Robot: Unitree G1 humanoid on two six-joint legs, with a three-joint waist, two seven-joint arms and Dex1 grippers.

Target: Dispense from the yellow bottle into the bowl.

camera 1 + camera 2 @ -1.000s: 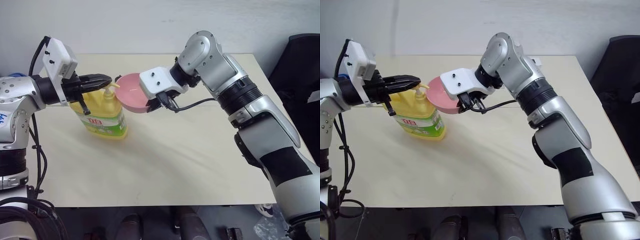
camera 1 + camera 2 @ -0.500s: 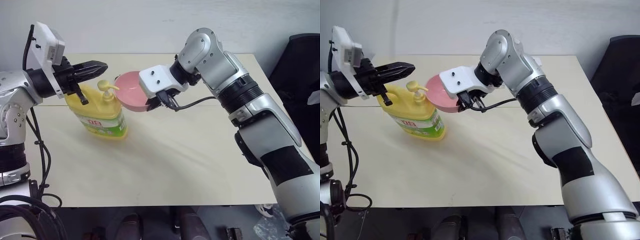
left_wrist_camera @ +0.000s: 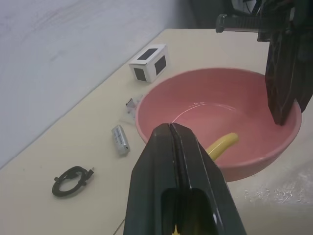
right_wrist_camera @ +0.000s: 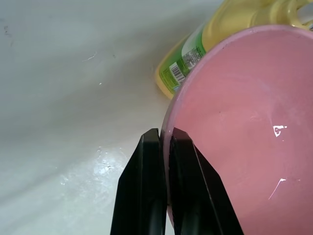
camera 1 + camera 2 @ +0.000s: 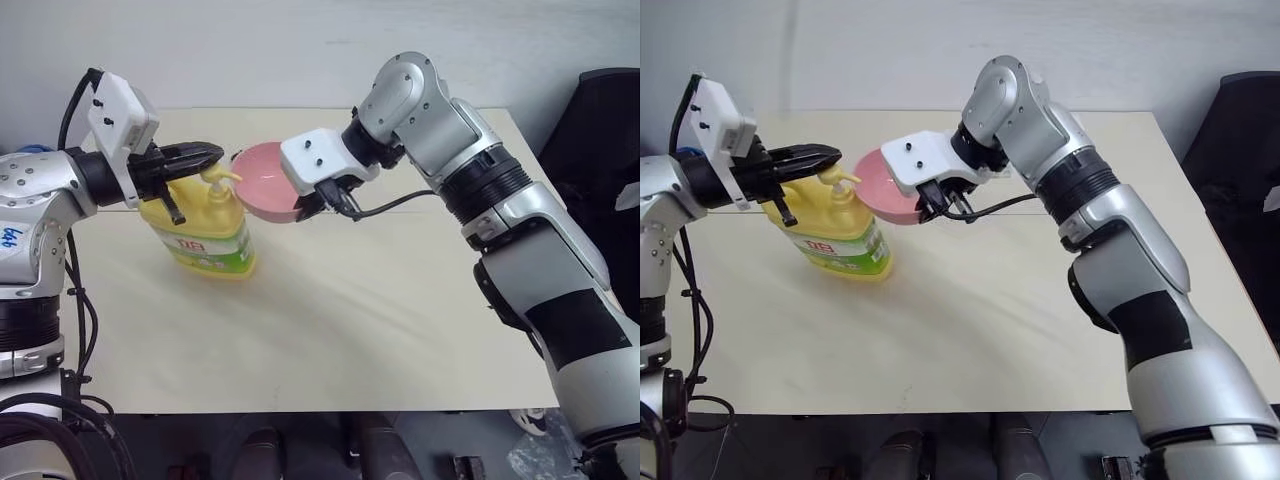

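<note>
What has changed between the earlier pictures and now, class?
The left end effector, shut, rose off the yellow bottle's pump half a second ago, letting it spring up, and has now come back down, pressing it again. The right end effector kept its pinch on the pink bowl's rim, holding it at the spout. Bottle unmoved.

The yellow bottle (image 5: 205, 232) carries a green-and-white label (image 5: 205, 249) with red characters printed across its white band, but they are too small to make out as words. In the right wrist view, the bottle's side shows a white panel with a barcode (image 4: 176, 75) and fine print, none of it readable. Blue handwritten marks sit on the left arm's grey casing (image 5: 10, 238), and they cannot be read either.
</note>
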